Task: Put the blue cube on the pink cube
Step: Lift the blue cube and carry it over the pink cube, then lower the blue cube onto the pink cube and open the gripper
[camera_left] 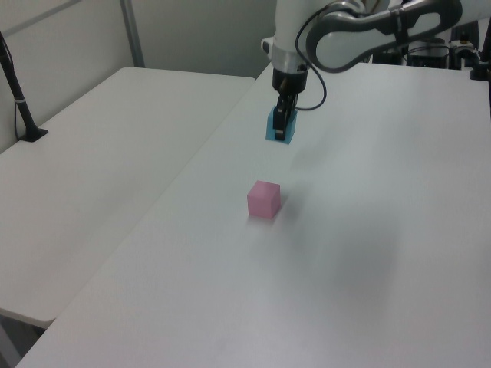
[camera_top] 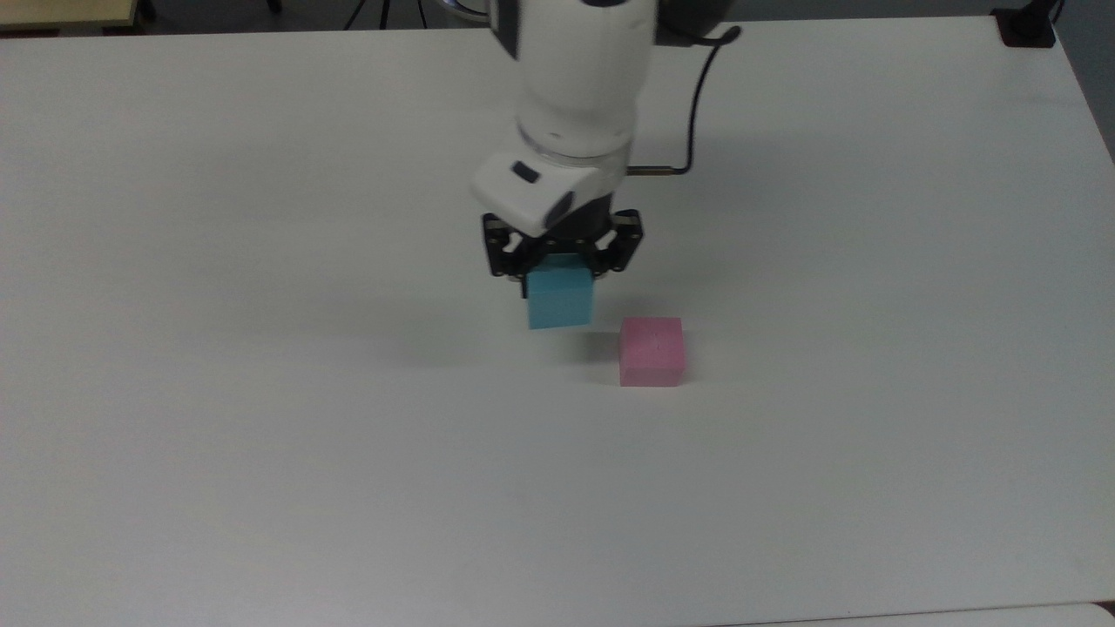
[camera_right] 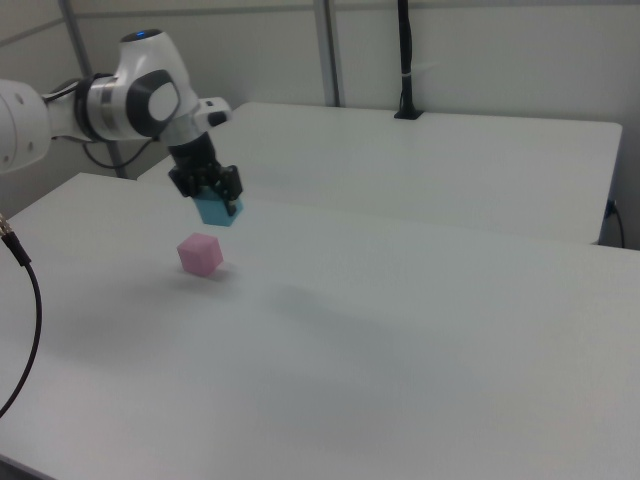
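My gripper (camera_top: pixel 561 258) is shut on the blue cube (camera_top: pixel 560 300) and holds it in the air above the white table (camera_top: pixel 261 435). The pink cube (camera_top: pixel 652 350) rests on the table, just to the right of the blue cube and lower in the top view. In the left view the blue cube (camera_left: pixel 278 127) hangs from the gripper (camera_left: pixel 281 116) well above and beyond the pink cube (camera_left: pixel 264 199). In the right view the gripper (camera_right: pixel 207 190) carries the blue cube (camera_right: pixel 217 209) a little above and to the right of the pink cube (camera_right: pixel 200 254).
A second white table (camera_left: pixel 115 138) adjoins this one on the left view's left. A black post on a clamp (camera_left: pixel 19 100) stands on it, and another black mount (camera_top: pixel 1026 26) sits at the top view's upper right corner. A cable (camera_top: pixel 697 96) loops from the arm.
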Robot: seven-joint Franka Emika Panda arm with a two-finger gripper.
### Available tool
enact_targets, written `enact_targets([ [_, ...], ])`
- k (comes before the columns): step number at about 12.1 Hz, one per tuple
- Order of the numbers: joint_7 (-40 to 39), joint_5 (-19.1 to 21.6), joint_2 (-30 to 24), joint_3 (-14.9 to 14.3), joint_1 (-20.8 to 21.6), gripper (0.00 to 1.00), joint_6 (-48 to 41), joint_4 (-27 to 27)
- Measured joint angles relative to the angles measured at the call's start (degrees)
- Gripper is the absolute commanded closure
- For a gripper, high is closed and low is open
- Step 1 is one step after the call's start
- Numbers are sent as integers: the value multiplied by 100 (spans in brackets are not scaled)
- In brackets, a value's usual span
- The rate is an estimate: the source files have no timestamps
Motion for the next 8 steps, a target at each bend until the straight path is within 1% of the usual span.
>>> enact_targets([
  [2, 297, 79, 228, -243, 521, 82, 0, 31],
  [3, 411, 90, 380, -274, 626, 81, 1, 65],
  [6, 599, 102, 806, -282, 693, 80, 84, 355],
  [8, 694, 103, 969, -283, 784, 80, 120, 507],
])
